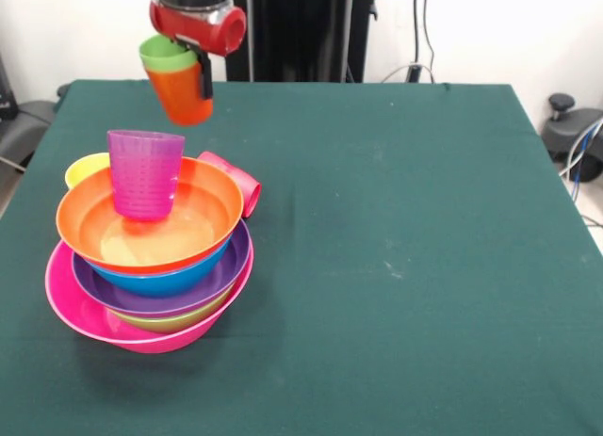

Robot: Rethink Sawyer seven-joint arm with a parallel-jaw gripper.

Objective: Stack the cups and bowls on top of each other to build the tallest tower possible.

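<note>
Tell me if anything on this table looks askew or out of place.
Yes. The pink cup lies on its side behind the tower instead of standing. The bowls sit tilted rather than level. The gripper holds the orange cup, with a green cup nested inside.

The wide orange plastic bowl (151,231) is glossy and smooth, catching pale highlights inside. The translucent purple plastic cup (144,172) shows fine moulded ridges. The large pink plastic bowl (85,315) shines along its rim. The bench (405,266) wears matt dark green cloth, faintly flecked. The tool's (200,73) red housing looks glossy.
</note>
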